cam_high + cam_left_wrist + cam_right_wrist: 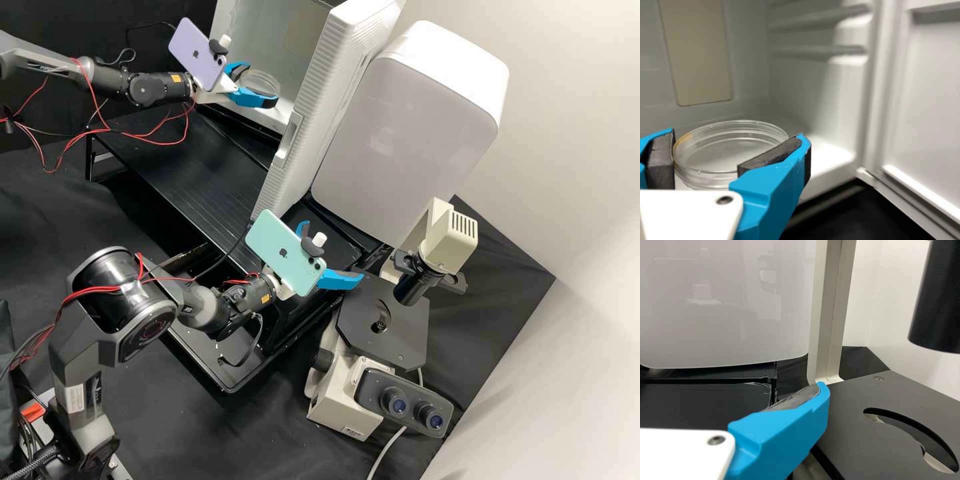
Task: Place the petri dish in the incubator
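A clear round petri dish (265, 78) sits at the open front of the white incubator (313, 80), at the far left of the bench. My left gripper (260, 85) is shut on it, one blue finger on each side. In the left wrist view the petri dish (725, 150) lies low over the incubator's white floor (830, 155), between the dark pads (771, 155) of the left gripper (732, 142). My right gripper (331, 255) stands open and holds nothing, beside the microscope's black stage (387, 320). One of its fingers (790, 415) shows in the right wrist view.
The incubator's door (327, 107) stands swung open toward the bench middle. A second white box (407, 127) sits right of it. The microscope (380, 373), with eyepieces at the front, stands at the right on black cloth. A black raised shelf (193, 167) runs under the incubator.
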Robot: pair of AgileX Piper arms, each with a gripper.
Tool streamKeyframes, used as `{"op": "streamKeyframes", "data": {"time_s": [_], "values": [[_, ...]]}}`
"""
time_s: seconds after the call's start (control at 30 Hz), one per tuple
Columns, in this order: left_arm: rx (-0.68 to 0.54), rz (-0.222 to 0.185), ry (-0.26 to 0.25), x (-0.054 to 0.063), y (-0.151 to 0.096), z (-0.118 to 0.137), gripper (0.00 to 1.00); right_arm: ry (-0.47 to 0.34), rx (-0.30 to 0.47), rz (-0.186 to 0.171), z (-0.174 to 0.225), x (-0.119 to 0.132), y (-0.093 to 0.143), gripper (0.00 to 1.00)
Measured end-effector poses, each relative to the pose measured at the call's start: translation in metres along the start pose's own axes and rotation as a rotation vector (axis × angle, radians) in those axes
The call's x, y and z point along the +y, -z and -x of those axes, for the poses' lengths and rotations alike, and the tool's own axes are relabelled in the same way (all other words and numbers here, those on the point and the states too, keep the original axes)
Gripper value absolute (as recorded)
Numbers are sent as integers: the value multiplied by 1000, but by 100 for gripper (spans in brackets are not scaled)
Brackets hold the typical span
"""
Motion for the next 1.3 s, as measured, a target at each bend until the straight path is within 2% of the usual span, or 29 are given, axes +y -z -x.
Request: {"op": "streamKeyframes", "data": {"time_s": [0.1,0.27,0.37,0.67,0.83,1.03,1.07,1.3], "values": [[50,-4,-4,8,3,-15,0,0,0,0,0,0,0,100],[98,-23,34,9,5,-32,0,0,0,0,0,0,0,100],[110,2,57,5,5,-42,0,0,0,0,0,0,0,100],[111,54,50,-7,3,-68,0,0,0,0,0,0,0,100],[114,53,56,-18,4,-79,0,0,0,0,0,0,0,100],[128,53,49,-20,5,-83,0,0,0,0,0,0,0,100],[128,53,50,-21,6,-83,100,0,0,0,0,0,0,100],[131,54,46,-21,6,-84,100,0,0,0,0,0,0,100]]}}
